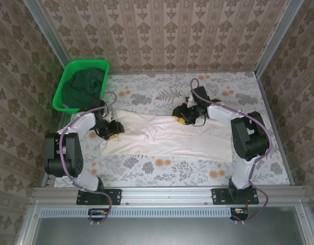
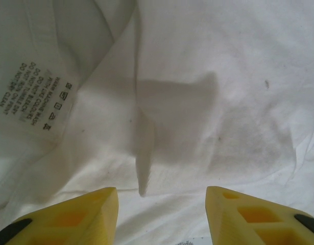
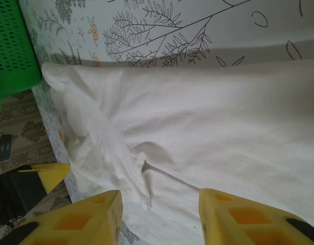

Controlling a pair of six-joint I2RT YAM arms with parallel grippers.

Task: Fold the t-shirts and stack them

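Note:
The pale cream t-shirt [image 1: 167,138] lies spread in a long strip across the middle of the table. My left gripper [image 1: 112,130] hovers over its left end, open, with a small raised ridge of cloth [image 2: 145,168] between the yellow fingers [image 2: 90,214] and a printed care label [image 2: 34,97] to the left. My right gripper [image 1: 181,116] is at the shirt's far edge, open over a creased fold [image 3: 146,173], gripping nothing. The dark green t-shirt [image 1: 85,86] sits bunched in the basket.
The bright green plastic basket [image 1: 88,63] stands at the table's back left corner and also shows as basket wall [image 3: 11,46]. Floral tablecloth [image 1: 162,171] lies bare in front of the shirt and behind it. Patterned walls close in on three sides.

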